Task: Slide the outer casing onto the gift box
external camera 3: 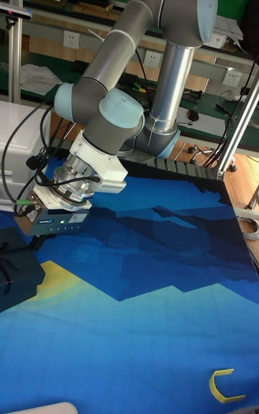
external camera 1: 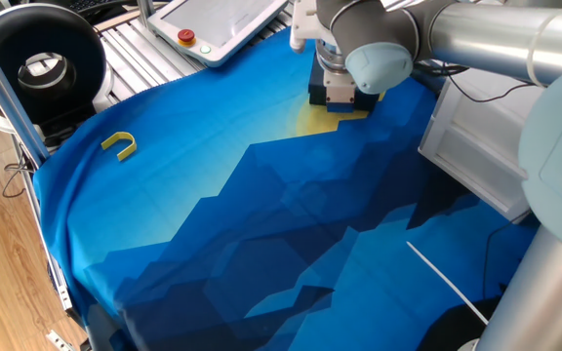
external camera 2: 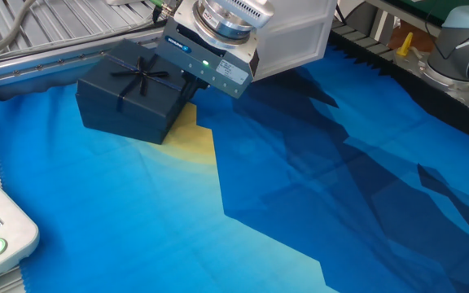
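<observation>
Light, stiff cardboard casing (external camera 2: 133, 99); best pushed at side walls, never the bow. Gripper (external camera 2: 187, 86) beside it, grip state hidden.

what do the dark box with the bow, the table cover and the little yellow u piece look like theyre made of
The dark navy ribboned box: likely matte cardboard, given its crisp edges and dull, glare-free faces; the bow looks like thin ribbon. The blue and yellow table cover: probably printed fabric, with soft folds at the hanging edge. The small yellow U-shaped piece: probably smooth plastic, though it is too small to be sure.
</observation>
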Available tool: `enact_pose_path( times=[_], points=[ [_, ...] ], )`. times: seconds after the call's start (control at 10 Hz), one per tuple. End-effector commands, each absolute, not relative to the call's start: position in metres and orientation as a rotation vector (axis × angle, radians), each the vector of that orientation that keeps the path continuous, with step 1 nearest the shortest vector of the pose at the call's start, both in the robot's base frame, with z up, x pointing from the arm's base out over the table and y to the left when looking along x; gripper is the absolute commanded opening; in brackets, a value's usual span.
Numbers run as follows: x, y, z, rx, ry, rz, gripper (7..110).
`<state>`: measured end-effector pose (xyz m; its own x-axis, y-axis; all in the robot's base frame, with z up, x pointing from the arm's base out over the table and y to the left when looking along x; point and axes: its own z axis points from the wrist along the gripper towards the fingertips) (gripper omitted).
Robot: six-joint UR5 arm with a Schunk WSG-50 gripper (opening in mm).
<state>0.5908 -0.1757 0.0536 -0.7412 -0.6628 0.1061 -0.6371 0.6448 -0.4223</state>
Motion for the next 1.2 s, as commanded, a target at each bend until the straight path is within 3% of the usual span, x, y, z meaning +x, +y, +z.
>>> enact_pose_path(
  times=[0.0, 0.7, 0.8, 0.9, 1.1],
  points=[
    [0.593, -0.178, 0.054, -1.101, 2.794, -0.688, 7],
    [0.591, -0.18, 0.066, -1.122, 2.785, -0.738, 7],
    [0.586, -0.174, 0.062, -1.094, 2.815, -0.692, 7],
    [0.574, -0.154, 0.049, -1.03, 2.891, -0.547, 7],
    [0.579, -0.149, 0.03, -1.042, 2.894, -0.487, 7]
  ],
)
